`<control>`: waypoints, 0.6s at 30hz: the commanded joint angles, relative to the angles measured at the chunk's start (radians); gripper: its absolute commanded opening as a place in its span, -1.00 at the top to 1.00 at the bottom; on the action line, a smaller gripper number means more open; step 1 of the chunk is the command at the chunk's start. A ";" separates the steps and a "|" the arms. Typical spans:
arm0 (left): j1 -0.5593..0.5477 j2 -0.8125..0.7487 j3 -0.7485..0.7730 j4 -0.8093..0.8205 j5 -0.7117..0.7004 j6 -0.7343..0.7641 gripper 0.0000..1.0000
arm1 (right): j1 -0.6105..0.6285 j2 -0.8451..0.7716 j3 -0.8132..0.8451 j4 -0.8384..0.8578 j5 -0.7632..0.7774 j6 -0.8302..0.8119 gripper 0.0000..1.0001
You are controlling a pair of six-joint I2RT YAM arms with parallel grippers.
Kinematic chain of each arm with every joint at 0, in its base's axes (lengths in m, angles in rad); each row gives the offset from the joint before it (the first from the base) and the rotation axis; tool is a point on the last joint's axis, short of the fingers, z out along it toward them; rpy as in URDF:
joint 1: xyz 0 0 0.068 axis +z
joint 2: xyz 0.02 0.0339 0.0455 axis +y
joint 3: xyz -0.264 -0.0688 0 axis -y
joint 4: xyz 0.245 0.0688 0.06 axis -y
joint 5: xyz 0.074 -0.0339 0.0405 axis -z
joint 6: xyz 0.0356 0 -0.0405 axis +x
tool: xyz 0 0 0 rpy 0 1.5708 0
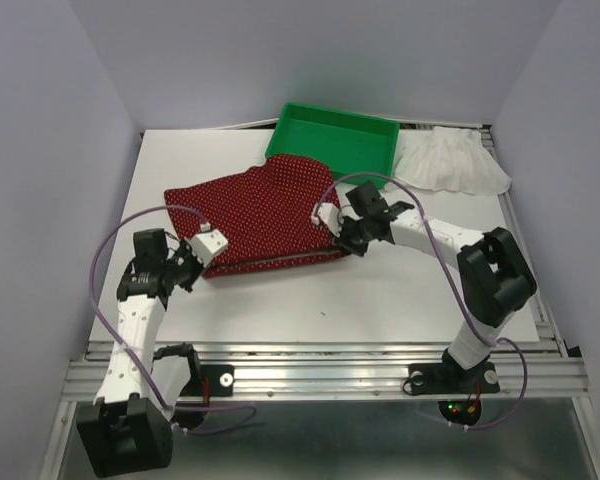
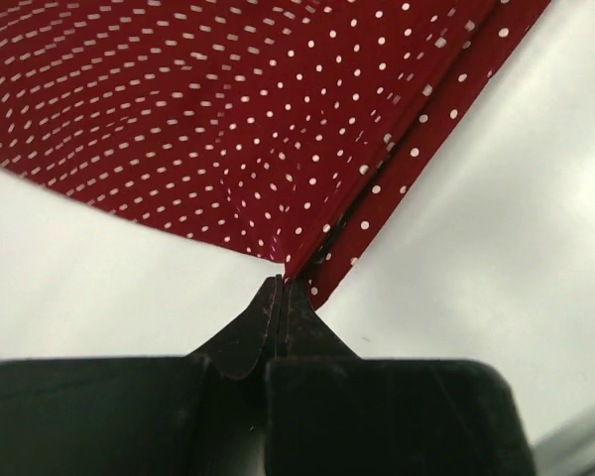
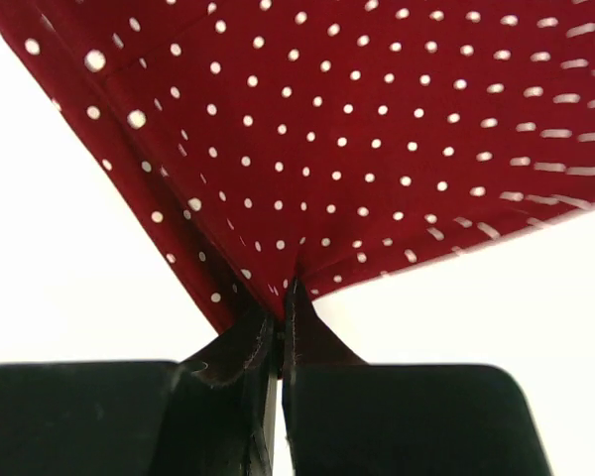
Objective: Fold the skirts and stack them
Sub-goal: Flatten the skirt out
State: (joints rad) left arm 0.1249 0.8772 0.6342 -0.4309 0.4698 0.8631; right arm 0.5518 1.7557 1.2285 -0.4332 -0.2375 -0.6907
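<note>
The dark red skirt with white dots [image 1: 260, 215] lies spread on the white table, its far end against the green tray. My left gripper [image 1: 198, 262] is shut on its near left corner; in the left wrist view the shut tips [image 2: 281, 283] pinch the cloth [image 2: 228, 119]. My right gripper [image 1: 342, 238] is shut on the near right corner; in the right wrist view the tips [image 3: 283, 297] pinch the cloth [image 3: 357, 129]. The white ruffled skirt [image 1: 452, 160] lies at the far right, beside the tray.
A green plastic tray [image 1: 338, 140] stands at the far middle, partly covered by the red skirt's far edge. The near table edge has a metal rail [image 1: 320, 365] with both arm bases. Grey walls close in the left and right sides.
</note>
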 commanded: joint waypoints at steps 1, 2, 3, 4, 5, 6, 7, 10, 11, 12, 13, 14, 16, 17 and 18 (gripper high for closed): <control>0.030 -0.164 -0.005 -0.234 -0.028 0.355 1.00 | -0.039 -0.197 -0.134 -0.191 0.037 -0.041 0.99; 0.028 -0.197 -0.013 -0.265 -0.023 0.382 1.00 | -0.039 -0.208 -0.156 -0.208 0.041 -0.047 0.99; 0.027 -0.207 -0.022 -0.296 -0.016 0.407 1.00 | -0.039 -0.222 -0.176 -0.226 0.043 -0.058 0.98; 0.027 -0.216 -0.027 -0.366 -0.001 0.463 0.94 | -0.039 -0.228 -0.216 -0.255 0.050 -0.075 0.97; 0.027 -0.218 -0.030 -0.405 0.007 0.497 0.81 | -0.039 -0.234 -0.236 -0.262 0.056 -0.085 0.93; 0.025 -0.219 -0.025 -0.428 0.013 0.534 0.64 | -0.039 -0.242 -0.253 -0.266 0.063 -0.096 0.91; 0.027 -0.222 -0.018 -0.449 0.026 0.560 0.37 | -0.039 -0.255 -0.285 -0.263 0.078 -0.107 0.88; 0.027 -0.228 0.019 -0.518 0.062 0.636 -0.09 | -0.039 -0.281 -0.320 -0.231 0.121 -0.151 0.77; 0.027 -0.237 0.031 -0.532 0.085 0.658 -0.17 | -0.039 -0.282 -0.326 -0.216 0.154 -0.165 0.75; 0.027 -0.242 0.054 -0.546 0.095 0.672 -0.21 | -0.039 -0.279 -0.334 -0.211 0.171 -0.184 0.75; 0.027 -0.247 0.067 -0.554 0.101 0.675 -0.28 | -0.039 -0.275 -0.339 -0.213 0.187 -0.210 0.68; 0.027 -0.247 0.094 -0.554 0.107 0.657 -0.29 | -0.039 -0.274 -0.340 -0.229 0.207 -0.220 0.59; 0.027 -0.227 0.122 -0.555 0.101 0.645 -0.29 | -0.039 -0.286 -0.353 -0.272 0.207 -0.254 0.01; 0.027 -0.218 0.134 -0.548 0.099 0.634 -0.29 | -0.039 -0.318 -0.362 -0.272 0.213 -0.263 -0.23; 0.027 -0.207 0.157 -0.537 0.099 0.595 -0.29 | -0.039 -0.338 -0.385 -0.271 0.222 -0.277 -0.39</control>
State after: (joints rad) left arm 0.1463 0.6537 0.7063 -0.9432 0.5938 1.4628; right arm 0.5194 1.4841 0.8791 -0.6353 -0.1219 -0.8772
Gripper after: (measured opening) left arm 0.641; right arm 0.575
